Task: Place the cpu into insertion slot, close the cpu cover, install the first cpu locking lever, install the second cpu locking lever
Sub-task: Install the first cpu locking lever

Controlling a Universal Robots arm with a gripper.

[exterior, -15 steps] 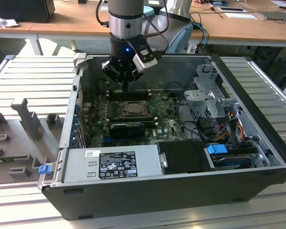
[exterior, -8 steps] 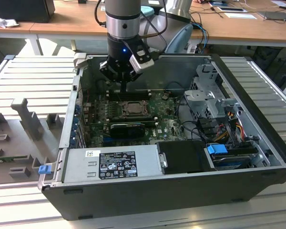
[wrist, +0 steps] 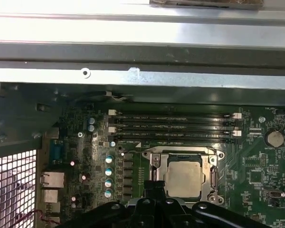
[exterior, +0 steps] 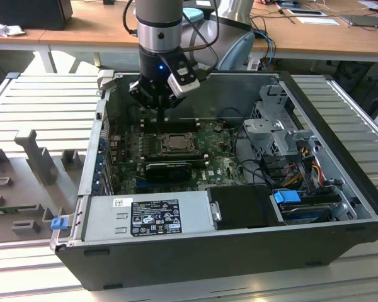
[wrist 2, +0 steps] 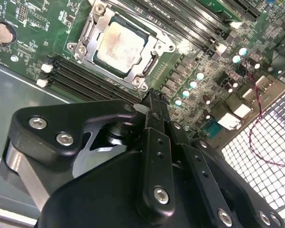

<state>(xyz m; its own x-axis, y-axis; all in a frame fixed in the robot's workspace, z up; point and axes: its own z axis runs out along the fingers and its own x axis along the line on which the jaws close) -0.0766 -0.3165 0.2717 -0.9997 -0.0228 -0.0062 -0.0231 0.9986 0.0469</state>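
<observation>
The cpu (wrist 2: pixel 118 46) lies flat in its socket on the green motherboard, its pale metal top showing through the window of the cpu cover (wrist 2: pixel 109 71), which lies down over it. In the first wrist view the cpu (wrist: pixel 183 178) and the cpu cover (wrist: pixel 183 154) sit just beyond my fingertips. My gripper (wrist 2: pixel 154 97) is shut, with nothing visible between its fingers, and its tip hovers at the socket's edge, on the side by the memory slots. In the exterior view my gripper (exterior: pixel 162 119) points down into the open case, just behind the cpu (exterior: pixel 176 143). I cannot make out how the locking levers stand.
Black memory slots (wrist: pixel 173 126) run beside the socket, with a coin battery (wrist: pixel 274 138) nearby. A long black card (exterior: pixel 169 168) lies in front of the socket. The power supply (exterior: pixel 145 214) and the drive cage (exterior: pixel 277 126) crowd the case, and its metal wall (wrist: pixel 142 71) stands close behind.
</observation>
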